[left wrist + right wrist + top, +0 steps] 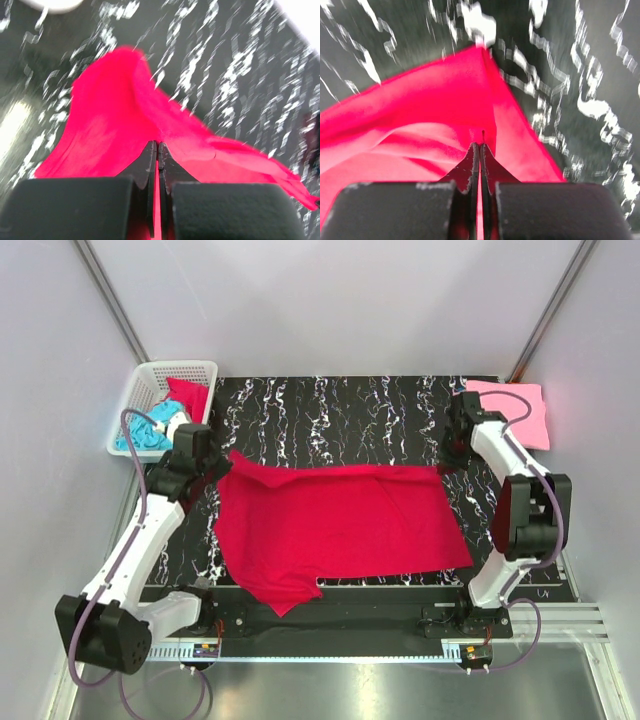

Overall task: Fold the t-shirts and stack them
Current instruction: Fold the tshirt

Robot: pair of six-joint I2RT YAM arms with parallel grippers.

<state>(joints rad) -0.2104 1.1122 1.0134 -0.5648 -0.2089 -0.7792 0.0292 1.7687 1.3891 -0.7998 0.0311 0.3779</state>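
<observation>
A crimson red t-shirt [340,525] lies spread across the black marbled table top [330,415]. My left gripper [222,468] is shut on its far left corner, and the left wrist view shows red cloth [120,110] pinched between the closed fingers of that gripper [158,145]. My right gripper [447,468] is shut on the far right corner, where the fabric [435,110] rises to the closed tips of the gripper [481,145]. A folded light pink t-shirt [515,410] lies at the far right. Turquoise [150,430] and red [188,397] t-shirts sit in the basket.
A white lattice basket [150,375] stands at the far left corner, off the marbled top. Grey walls close in on both sides. The arm bases and a metal rail [340,640] run along the near edge.
</observation>
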